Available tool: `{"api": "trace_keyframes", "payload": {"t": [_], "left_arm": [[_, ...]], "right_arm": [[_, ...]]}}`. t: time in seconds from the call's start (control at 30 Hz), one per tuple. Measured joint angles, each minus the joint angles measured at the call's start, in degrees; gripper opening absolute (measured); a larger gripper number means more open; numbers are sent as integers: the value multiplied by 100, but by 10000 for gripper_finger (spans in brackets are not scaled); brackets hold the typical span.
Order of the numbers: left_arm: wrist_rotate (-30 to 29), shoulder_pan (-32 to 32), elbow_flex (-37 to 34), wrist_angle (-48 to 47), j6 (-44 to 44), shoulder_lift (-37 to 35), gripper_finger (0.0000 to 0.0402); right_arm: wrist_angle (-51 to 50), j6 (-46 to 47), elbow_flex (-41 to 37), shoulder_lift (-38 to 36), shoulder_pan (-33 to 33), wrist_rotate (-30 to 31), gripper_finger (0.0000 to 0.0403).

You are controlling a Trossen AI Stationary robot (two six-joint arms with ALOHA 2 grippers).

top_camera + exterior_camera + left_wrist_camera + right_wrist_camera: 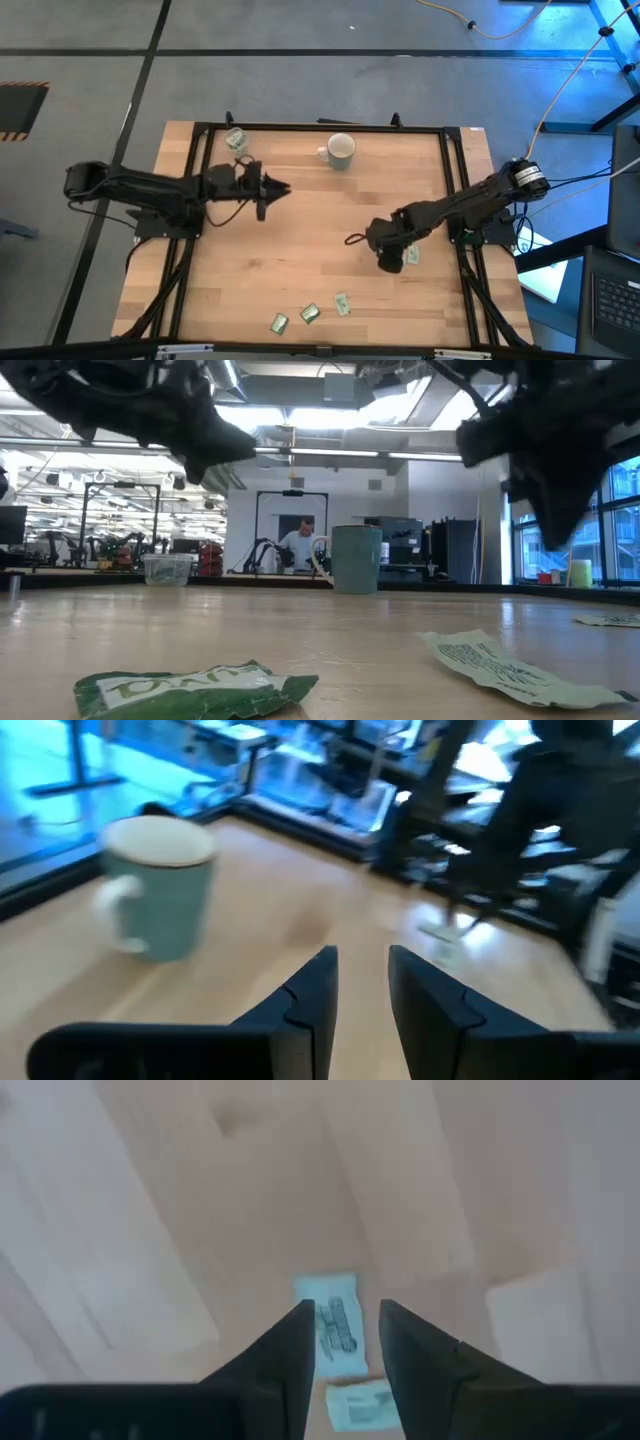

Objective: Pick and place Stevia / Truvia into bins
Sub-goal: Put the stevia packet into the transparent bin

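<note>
High view: three sachets [309, 314] lie at the near edge. Farther in, the right gripper [390, 262] hangs over two more, fingers apart and empty. Beyond, the left gripper [283, 188], fingers parted, sits between cup [236, 139] and mug [340, 151].

The wooden table [300, 250] carries a mug [341, 151], a seemingly clear cup [236, 139] and scattered sachets [309, 313].

No wording can be read with certainty. Pale lettering is seen on the crumpled green paper sachet [195, 691], and dark print on the flat white paper sachet [333, 1324], both too blurred.
</note>
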Motion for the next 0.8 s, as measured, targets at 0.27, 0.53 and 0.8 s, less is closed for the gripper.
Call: {"api": "trace_keyframes", "payload": {"t": [0.27, 0.53, 0.8], "left_arm": [[-5, -536, -165, 280, -17, 0, 86], [-18, -613, -165, 280, -18, 0, 86], [-223, -608, -165, 280, -16, 2, 86]], "right_arm": [[846, 270, -786, 1, 255, -191, 117], [1751, -223, -1407, 3, 252, -354, 116], [1824, -411, -1659, 3, 250, -246, 66]]}}
